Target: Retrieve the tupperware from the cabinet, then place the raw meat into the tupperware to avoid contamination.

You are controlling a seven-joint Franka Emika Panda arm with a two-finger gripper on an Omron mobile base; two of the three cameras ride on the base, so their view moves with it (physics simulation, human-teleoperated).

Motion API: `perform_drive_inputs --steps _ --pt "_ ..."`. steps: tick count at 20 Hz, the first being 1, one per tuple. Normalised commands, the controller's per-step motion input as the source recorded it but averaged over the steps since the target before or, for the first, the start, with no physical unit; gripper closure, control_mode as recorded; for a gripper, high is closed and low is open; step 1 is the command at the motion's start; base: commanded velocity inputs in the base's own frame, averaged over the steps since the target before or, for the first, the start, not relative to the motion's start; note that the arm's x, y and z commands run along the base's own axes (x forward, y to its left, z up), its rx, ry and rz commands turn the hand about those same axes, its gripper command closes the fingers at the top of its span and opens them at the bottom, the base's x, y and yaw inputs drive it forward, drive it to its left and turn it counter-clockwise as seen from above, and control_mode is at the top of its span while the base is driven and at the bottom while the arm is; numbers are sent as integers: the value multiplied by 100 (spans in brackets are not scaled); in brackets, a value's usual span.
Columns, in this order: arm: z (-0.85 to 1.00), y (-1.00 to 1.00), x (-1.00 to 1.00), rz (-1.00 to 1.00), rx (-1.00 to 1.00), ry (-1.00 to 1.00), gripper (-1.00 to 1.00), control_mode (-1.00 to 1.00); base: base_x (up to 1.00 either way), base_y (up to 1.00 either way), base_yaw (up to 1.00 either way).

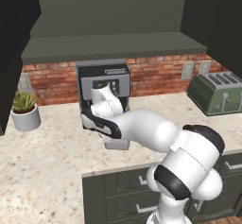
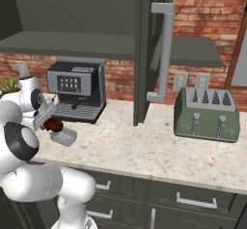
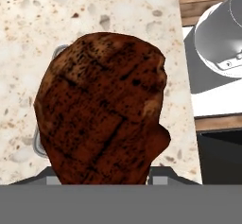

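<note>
Counts — 1 raw meat (image 3: pixel 101 109), 1 tupperware (image 2: pixel 64 136), 1 coffee machine (image 2: pixel 77 88), 1 toaster (image 2: pixel 206 113), 1 potted plant (image 1: pixel 24 110) — 2 wall outlets (image 1: pixel 188 70) nr toaster.

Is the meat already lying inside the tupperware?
No, the raw meat hangs in the gripper above the tupperware.

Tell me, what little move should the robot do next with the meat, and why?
Probably lower a bit and open the claw. It holds the raw meat just above the tupperware on the counter, whose grey rim peeks out around the meat in the hand view.
</note>
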Motion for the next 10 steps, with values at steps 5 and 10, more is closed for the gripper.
perform_drive_inputs --steps 5,10 --pt "-2 0 20 0 0 11 100 -100 0 0 0" --pt "-9 0 0 -2 0 1 100 -100 0 0 0"
